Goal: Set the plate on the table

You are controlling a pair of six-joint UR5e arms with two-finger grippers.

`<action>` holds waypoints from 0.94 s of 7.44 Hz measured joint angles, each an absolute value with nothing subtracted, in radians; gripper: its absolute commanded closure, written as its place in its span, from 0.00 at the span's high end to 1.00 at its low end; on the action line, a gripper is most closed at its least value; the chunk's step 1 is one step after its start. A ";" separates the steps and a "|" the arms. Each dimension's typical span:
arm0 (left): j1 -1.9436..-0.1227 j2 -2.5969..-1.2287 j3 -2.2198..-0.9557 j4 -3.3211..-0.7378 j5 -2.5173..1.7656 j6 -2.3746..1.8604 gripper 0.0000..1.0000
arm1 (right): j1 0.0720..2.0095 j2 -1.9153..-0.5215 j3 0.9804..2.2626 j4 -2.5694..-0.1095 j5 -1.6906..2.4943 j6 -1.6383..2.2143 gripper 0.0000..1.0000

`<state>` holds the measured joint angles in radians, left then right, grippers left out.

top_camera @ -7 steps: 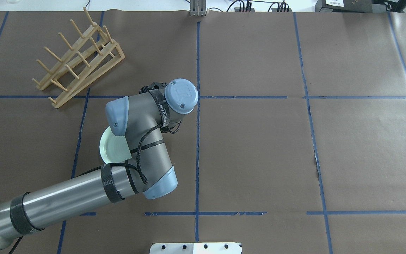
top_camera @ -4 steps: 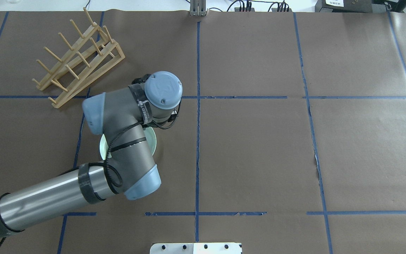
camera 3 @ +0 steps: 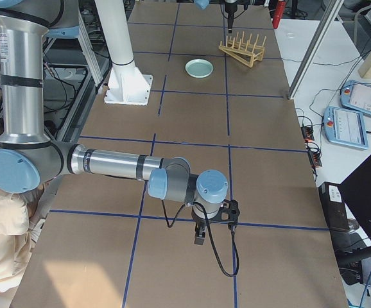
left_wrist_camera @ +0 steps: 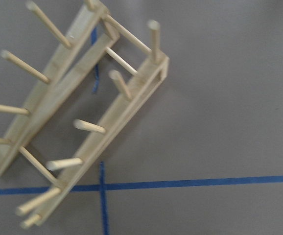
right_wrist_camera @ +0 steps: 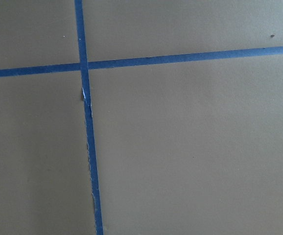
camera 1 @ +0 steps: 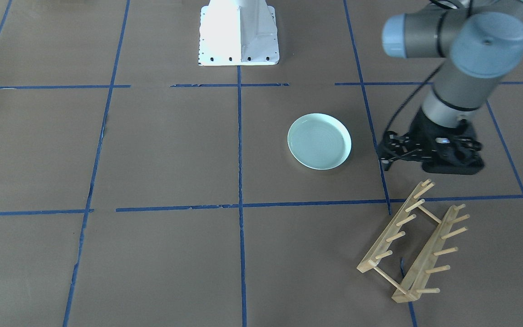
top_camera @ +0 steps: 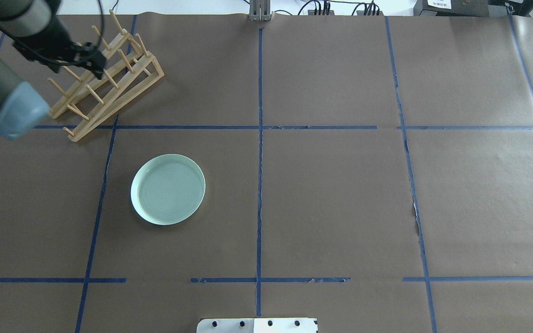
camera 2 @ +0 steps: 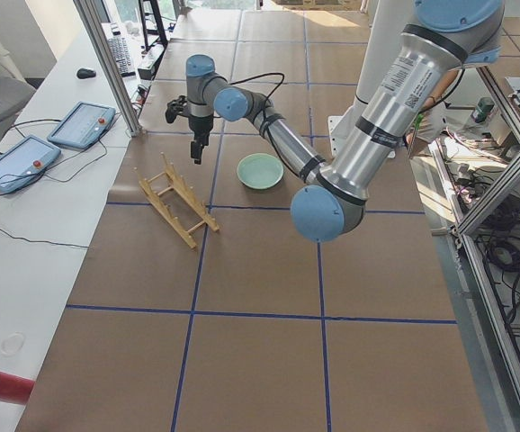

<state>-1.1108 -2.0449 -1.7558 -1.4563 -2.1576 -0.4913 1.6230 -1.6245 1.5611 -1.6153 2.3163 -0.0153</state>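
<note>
The pale mint-green plate (top_camera: 168,189) lies flat on the brown paper table (top_camera: 340,185), free of any gripper; it also shows in the front view (camera 1: 319,141). My left gripper (top_camera: 91,59) is raised over the wooden peg rack (top_camera: 109,88), well away from the plate, with its jaws apart and empty. In the front view the left gripper (camera 1: 383,154) hangs between the plate and the rack (camera 1: 413,240). My right gripper (camera 3: 199,239) shows only in the exterior right view, low over the table far from the plate; it is open.
The left wrist view looks down on the rack (left_wrist_camera: 82,122) and a blue tape cross. The right wrist view shows only paper and tape lines. The white metal base (camera 1: 238,32) stands at the robot's side of the table.
The left arm has pulled away from over the plate toward the rack at the far left. The plate, half hidden before, now lies fully in view in the same spot.
</note>
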 measured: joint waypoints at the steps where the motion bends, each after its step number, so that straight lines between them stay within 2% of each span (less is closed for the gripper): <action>1: -1.238 -1.946 -1.757 -1.467 -2.233 -0.272 1.00 | 1.623 -1.625 1.561 -1.615 2.316 -0.015 1.00; 4: -1.510 -1.682 -1.736 -1.473 -2.314 0.125 1.00 | 1.623 -1.625 1.561 -1.615 2.316 -0.015 1.00; 7: -1.599 -1.535 -1.678 -1.478 -2.345 0.181 1.00 | 1.623 -1.624 1.560 -1.615 2.316 -0.015 1.00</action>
